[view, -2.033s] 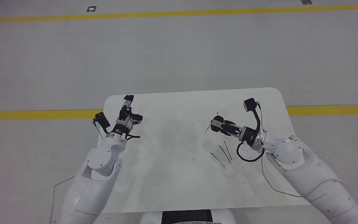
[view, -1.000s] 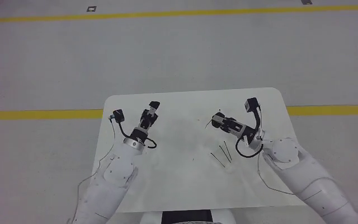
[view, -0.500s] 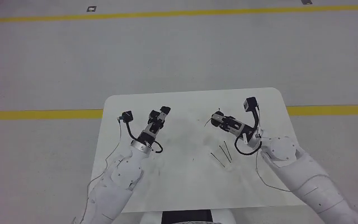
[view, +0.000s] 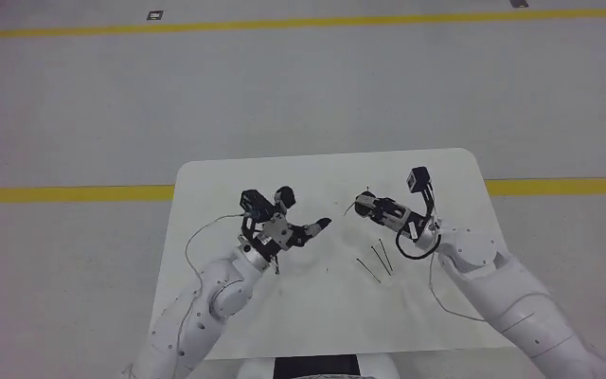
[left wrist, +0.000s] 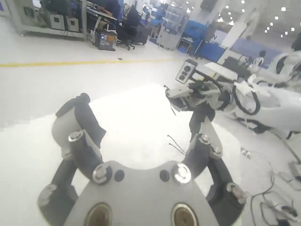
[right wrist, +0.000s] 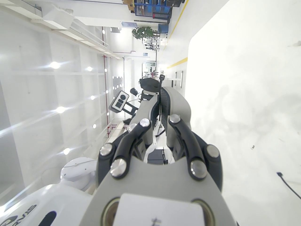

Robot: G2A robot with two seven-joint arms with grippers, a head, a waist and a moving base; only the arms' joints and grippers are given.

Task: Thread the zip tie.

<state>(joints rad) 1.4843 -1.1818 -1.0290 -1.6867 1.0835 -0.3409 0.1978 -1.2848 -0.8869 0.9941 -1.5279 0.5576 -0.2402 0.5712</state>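
Black zip tie (right wrist: 160,88) tight in right pincer (view: 365,203); left pincer (view: 303,212) wide agape.

Open stretch of white worktop (view: 322,303) between left tool (view: 303,211) and right tool (view: 361,202); thin black loose zip ties (view: 377,258) lie near right tool, robot side.

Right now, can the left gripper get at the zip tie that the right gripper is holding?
Probably yes. The left gripper is open and turned toward the right gripper, which pinches the zip tie. Nothing stands between them over the table.
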